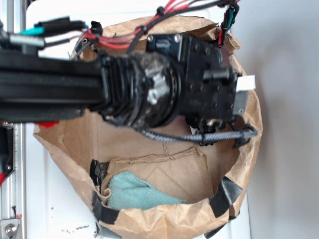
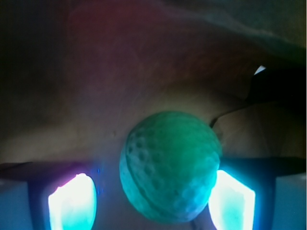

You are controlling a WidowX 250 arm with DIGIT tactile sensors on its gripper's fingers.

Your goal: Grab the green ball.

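Brown paper surrounds everything you see: a paper bag (image 1: 75,149) with a rolled rim, patched with black tape (image 1: 103,213), fills the exterior view. From its left edge the black arm (image 1: 50,89) reaches in over the opening, and its bulk hides the gripper (image 2: 152,199) and the ball from that view. A teal cloth (image 1: 134,193) lies on the bag floor near the lower rim.

In your wrist view, going left to right: the left glowing finger (image 2: 72,201) stands clear of the green ball (image 2: 170,165), then the ball itself, then the right finger (image 2: 232,201) touching its side. The gripper is spread, with the ball between the fingers, closer to the right one.
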